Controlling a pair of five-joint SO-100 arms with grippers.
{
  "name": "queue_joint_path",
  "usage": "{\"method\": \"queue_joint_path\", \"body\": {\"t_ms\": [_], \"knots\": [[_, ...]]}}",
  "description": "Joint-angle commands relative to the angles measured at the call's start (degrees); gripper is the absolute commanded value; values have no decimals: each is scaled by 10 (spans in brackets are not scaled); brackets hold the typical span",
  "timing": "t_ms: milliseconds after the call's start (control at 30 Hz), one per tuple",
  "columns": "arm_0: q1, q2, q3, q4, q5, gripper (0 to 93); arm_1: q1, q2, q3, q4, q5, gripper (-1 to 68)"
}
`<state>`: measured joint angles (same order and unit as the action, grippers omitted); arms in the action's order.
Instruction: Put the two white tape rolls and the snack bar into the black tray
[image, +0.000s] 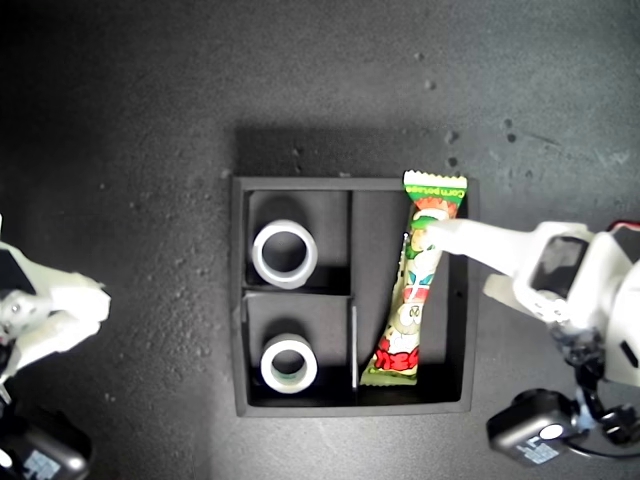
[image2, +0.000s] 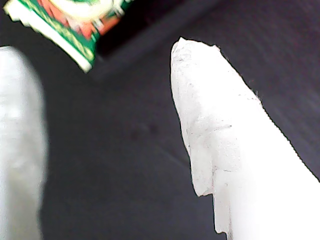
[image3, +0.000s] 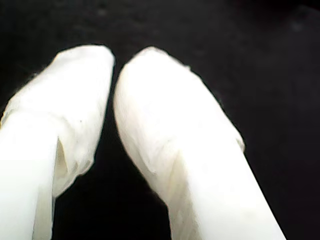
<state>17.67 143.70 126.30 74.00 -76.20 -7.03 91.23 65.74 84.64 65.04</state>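
Dark matte tabletop (image: 150, 120) carries the black tray (image: 238, 300): both white tape rolls (image: 285, 253) (image: 289, 363) fill its small compartments, the snack bar (image: 420, 285) its long one. My first gripper (image: 445, 262) spreads over the bar; my second gripper (image3: 114, 75) sits closed, empty.

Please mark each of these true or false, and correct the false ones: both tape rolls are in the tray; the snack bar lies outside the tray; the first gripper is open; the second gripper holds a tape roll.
1. Both tape rolls are in the black tray, each in its own small compartment: true.
2. The snack bar lies outside the tray: false. It lies in the long compartment, its top end over the rim.
3. My first gripper is open: true.
4. My second gripper holds a tape roll: false. It is shut on nothing.
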Motion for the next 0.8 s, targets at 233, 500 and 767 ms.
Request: {"method": "queue_joint_path", "body": {"t_ms": [233, 500, 767], "knots": [[28, 146, 282, -165, -34, 0, -33, 650, 673, -192, 271, -6], [33, 312, 430, -190, -50, 0, 31, 931, 998, -243, 157, -6], [42, 498, 535, -131, -55, 0, 66, 1007, 1132, -251, 96, -6]]}}
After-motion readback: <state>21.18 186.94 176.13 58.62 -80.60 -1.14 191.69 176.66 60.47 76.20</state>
